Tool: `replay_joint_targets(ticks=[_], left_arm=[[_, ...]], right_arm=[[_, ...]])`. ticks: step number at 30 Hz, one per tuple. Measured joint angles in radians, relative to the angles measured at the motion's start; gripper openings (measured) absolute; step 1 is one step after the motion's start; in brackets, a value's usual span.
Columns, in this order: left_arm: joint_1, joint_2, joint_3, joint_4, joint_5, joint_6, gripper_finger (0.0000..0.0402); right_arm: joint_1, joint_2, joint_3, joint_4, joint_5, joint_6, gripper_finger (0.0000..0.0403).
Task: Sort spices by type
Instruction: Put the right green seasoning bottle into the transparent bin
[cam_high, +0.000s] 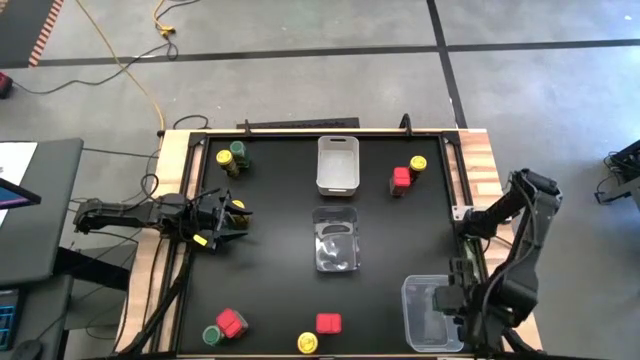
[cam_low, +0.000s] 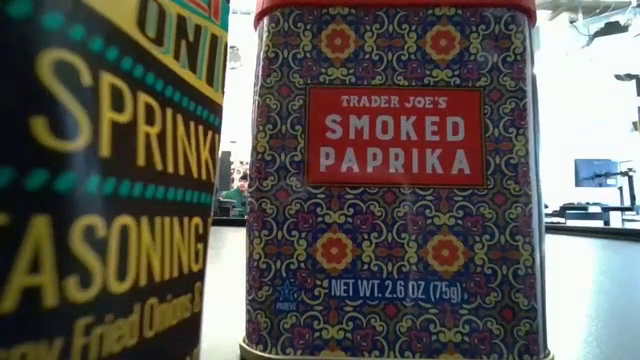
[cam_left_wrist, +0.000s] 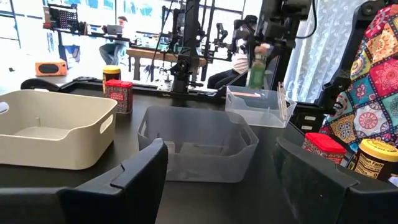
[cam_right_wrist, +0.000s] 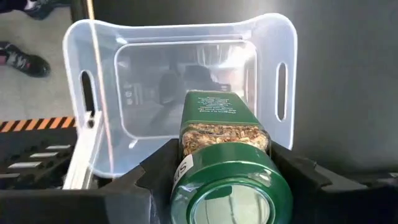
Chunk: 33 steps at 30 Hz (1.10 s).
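Observation:
My right gripper (cam_right_wrist: 227, 177) is shut on a green-lidded jar (cam_right_wrist: 224, 149), holding it above the clear bin (cam_right_wrist: 186, 81) at the table's near right corner (cam_high: 430, 312). My left gripper (cam_left_wrist: 217, 180) hovers open at the table's left side (cam_high: 215, 222), with nothing between its fingers. The other spices stand on the table. A yellow and a green jar (cam_high: 232, 155) are far left and a red tin with a yellow jar (cam_high: 407, 172) far right. A green jar and red tin (cam_high: 222, 330), plus a yellow jar and red tin (cam_high: 318, 334), stand near the front edge. My right gripper pinches the green-lidded jar between its two fingers at the glass just below the lid (cam_right_wrist: 186, 158). It comes from above, fingers running along the jar's length. The lid (cam_right_wrist: 231, 196) faces the wrist and the base points down at the bin. The jar is lifted clear.
A white bin (cam_high: 338, 163) sits far centre and a clear bin (cam_high: 336, 240) at mid-table. The low view is filled by a smoked paprika tin (cam_low: 390, 180) and a seasoning jar (cam_low: 100, 180). People sit at desks (cam_left_wrist: 118, 37) beyond the table.

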Motion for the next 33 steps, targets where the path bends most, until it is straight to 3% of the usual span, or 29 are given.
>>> replay_joint_targets(ticks=[15,23,33], left_arm=[[0.0,0.0,0.0,0.0,0.0,0.0,0.0277],[0.0,0.0,0.0,0.0,0.0,0.0,0.0277],[0.0,0.0,0.0,0.0,0.0,0.0,0.0277]], right_arm=[[-0.057,-0.003,-0.23,0.213,-0.104,-0.094,0.0223],[-0.119,-0.009,-0.287,0.257,-0.127,-0.186,0.0223],[-0.134,-0.012,-0.335,0.297,-0.142,-0.186,0.0225]])
